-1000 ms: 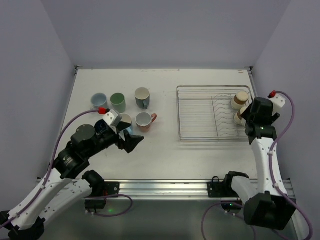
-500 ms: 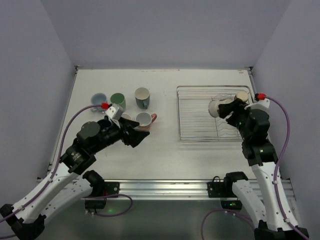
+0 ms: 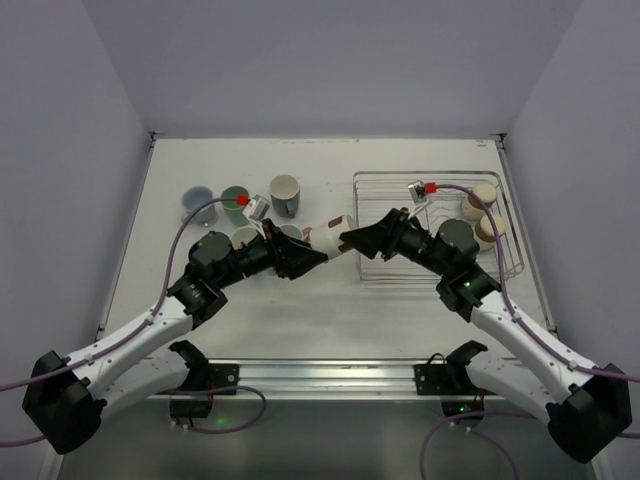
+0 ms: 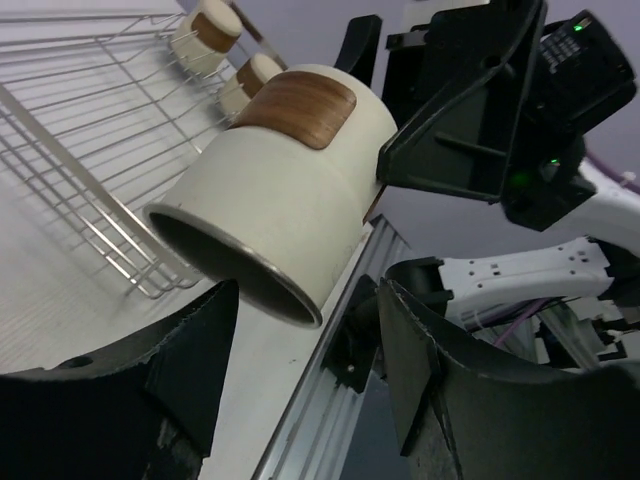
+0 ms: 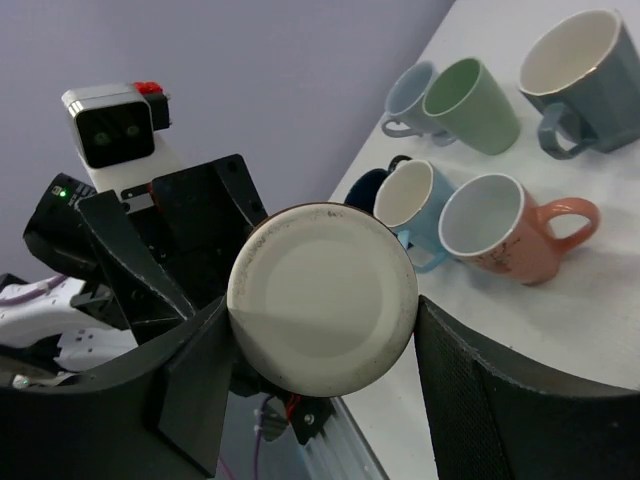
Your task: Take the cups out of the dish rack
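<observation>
Above the middle of the bench (image 3: 330,160), just left of the dish rack (image 3: 390,190), the right tool (image 3: 352,238) is grasping a brown-patched beige cup (image 4: 270,190), carrying it on its side and clear of the surface; its black fingers are clamping the closed base end, and the open mouth is facing left toward the left tool (image 3: 316,258); the left tool is closing, its two fingers drawing together by the mouth rim; whether they are touching the rim cannot be told. At the far right of the rack, a second beige cup (image 3: 483,193) and a third beige cup (image 3: 487,228) are lying close together among the prongs. On the left of the bench, a pale blue cup (image 3: 196,200), a green cup (image 3: 236,198) and a dark blue-grey mug (image 3: 285,195) are standing mouth up in a far row; nearer, a light blue mug (image 5: 410,200) and a salmon-pink mug (image 5: 500,232) are sitting just beside each other, partly under the left arm in the top view.
</observation>
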`<act>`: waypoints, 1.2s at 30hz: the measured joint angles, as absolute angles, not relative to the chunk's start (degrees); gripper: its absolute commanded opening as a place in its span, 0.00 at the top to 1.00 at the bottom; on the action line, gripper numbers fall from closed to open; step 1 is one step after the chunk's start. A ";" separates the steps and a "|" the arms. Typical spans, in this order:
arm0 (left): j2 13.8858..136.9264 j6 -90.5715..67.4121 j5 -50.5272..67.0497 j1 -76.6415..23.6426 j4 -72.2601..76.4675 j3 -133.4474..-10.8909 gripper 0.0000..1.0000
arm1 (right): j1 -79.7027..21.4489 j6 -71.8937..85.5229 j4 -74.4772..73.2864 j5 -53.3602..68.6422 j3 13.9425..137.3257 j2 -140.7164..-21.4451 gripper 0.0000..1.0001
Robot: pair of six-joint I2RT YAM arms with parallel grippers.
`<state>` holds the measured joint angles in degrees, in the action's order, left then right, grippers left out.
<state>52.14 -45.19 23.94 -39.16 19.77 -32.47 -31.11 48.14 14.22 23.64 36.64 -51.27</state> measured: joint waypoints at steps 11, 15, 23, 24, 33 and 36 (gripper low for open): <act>53.74 -51.77 26.00 -39.05 31.16 -29.45 1.00 | -34.70 57.08 34.17 27.51 34.33 -61.91 0.21; 51.22 -47.88 23.97 -39.40 22.68 -32.08 1.00 | -36.73 55.70 32.95 26.48 34.02 -60.40 0.01; 51.92 -29.76 14.76 -39.46 -17.85 -51.11 1.00 | -37.36 42.11 13.30 16.34 34.70 -48.95 0.01; 52.27 -28.05 13.61 -39.48 -22.15 -52.16 1.00 | -37.36 40.32 10.87 14.37 34.74 -47.44 0.01; 61.49 -21.30 5.72 -41.34 -47.51 -49.95 1.00 | -36.95 31.75 -4.97 2.00 35.27 -39.20 0.01; 65.19 -21.17 4.16 -43.16 -49.39 -49.15 1.00 | -36.95 30.74 -6.70 0.32 35.48 -38.72 0.01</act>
<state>65.19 -21.17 4.16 -43.16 -49.39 -49.15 -36.95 30.74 -6.70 0.32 35.48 -38.72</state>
